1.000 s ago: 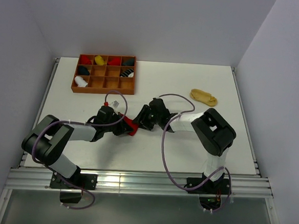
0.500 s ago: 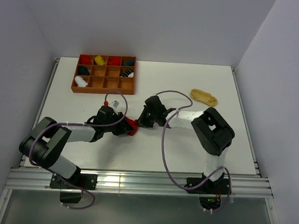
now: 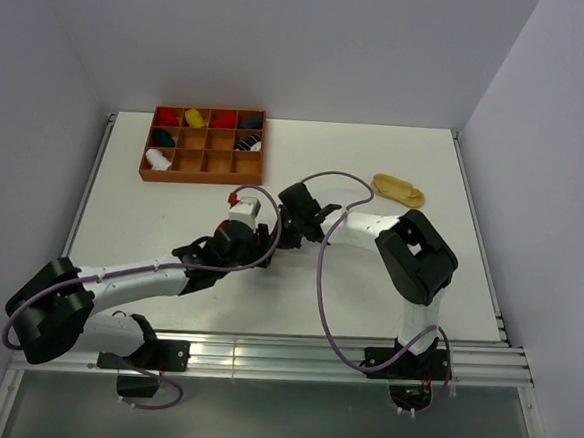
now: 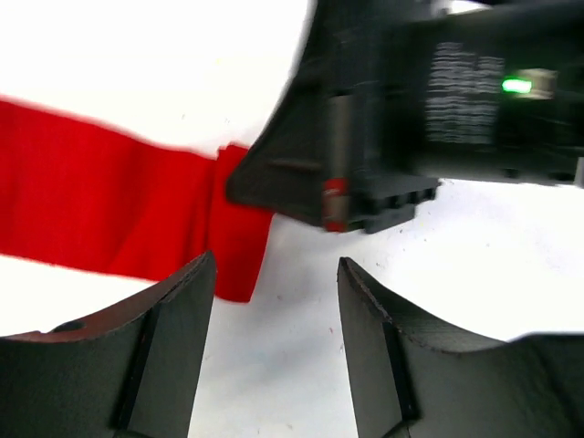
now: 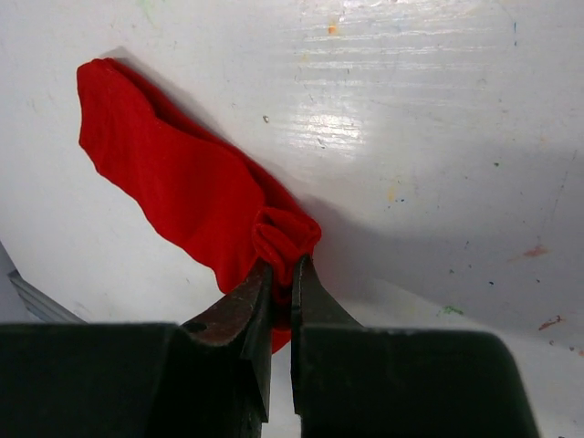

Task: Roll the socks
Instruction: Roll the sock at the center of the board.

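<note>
The right gripper [image 5: 281, 274] had its jaws drawn almost together on a small bunched fold at one end of the red fabric sock [image 5: 182, 192]. The rest of the sock lay flat on the white table [image 5: 429, 109], running away from the pinch. The left gripper [image 4: 274, 269] stood with its jaws well apart and held nothing. Its fingertips hung just short of the same end of the sock, facing the right gripper's black body.

The step looked like starting the roll from that pinched end. To do it well, the right gripper probably needed to keep the fold tight as the core. The left would do best to come down on the flat fabric just beside the fold, not on the right fingers. Turning slowly while the free length stayed straight should stop the roll skewing or springing open.

Compared with a second earlier, the left arm had stretched out from its folded pose and its wrist had risen and turned. The red patch once visible between the two grippers from above was now covered by them. The tan-yellow sock [image 3: 398, 191] and the brown wooden compartment tray [image 3: 203, 178] had not moved.
</note>
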`<action>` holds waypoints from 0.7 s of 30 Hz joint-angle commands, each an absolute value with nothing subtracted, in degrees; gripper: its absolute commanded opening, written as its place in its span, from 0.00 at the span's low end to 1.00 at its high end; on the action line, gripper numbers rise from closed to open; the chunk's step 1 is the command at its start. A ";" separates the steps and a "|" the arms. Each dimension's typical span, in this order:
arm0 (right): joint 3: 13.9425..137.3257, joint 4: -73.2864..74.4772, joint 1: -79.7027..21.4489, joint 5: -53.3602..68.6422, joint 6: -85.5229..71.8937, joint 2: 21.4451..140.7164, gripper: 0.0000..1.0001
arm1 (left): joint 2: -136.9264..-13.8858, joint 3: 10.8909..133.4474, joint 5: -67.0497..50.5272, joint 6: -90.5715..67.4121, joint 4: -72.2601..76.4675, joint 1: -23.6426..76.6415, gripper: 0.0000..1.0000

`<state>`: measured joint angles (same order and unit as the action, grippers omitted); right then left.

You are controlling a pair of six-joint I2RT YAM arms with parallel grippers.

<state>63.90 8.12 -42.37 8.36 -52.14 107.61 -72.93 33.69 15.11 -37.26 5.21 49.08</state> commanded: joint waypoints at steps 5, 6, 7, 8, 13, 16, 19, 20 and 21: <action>66.80 10.90 -43.24 7.64 -51.15 108.19 0.00 | -81.38 39.90 31.19 -28.92 4.39 56.51 0.59; 66.80 10.99 -43.24 7.65 -51.15 108.28 0.00 | -82.26 40.16 31.64 -28.74 4.48 57.47 0.59; 66.80 11.07 -43.33 7.73 -51.15 108.28 0.00 | -83.74 40.60 31.90 -28.48 4.57 57.74 0.58; 66.88 11.16 -43.24 7.91 -51.07 108.28 0.00 | -84.46 40.78 32.08 -28.22 4.66 58.27 0.57; 66.97 11.08 -43.07 8.35 -51.24 108.63 0.00 | -87.71 41.13 33.84 -28.91 3.78 59.41 0.54; 67.32 10.99 -43.15 8.79 -51.50 109.07 0.00 | -89.11 41.57 34.10 -29.00 2.55 59.50 0.51; 67.50 11.16 -43.15 8.79 -51.42 109.25 0.00 | -90.52 41.48 33.49 -28.92 2.29 59.59 0.46; 67.67 11.25 -43.15 8.79 -51.42 109.34 0.00 | -90.96 41.66 33.23 -28.65 2.02 59.59 0.44; 67.76 11.42 -43.07 8.79 -51.59 109.42 0.00 | -92.01 41.92 33.22 -28.48 1.41 59.59 0.41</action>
<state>65.36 10.48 -42.61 8.93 -51.72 108.27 -90.04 40.05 32.84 -29.23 3.05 59.13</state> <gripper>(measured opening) 0.115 0.424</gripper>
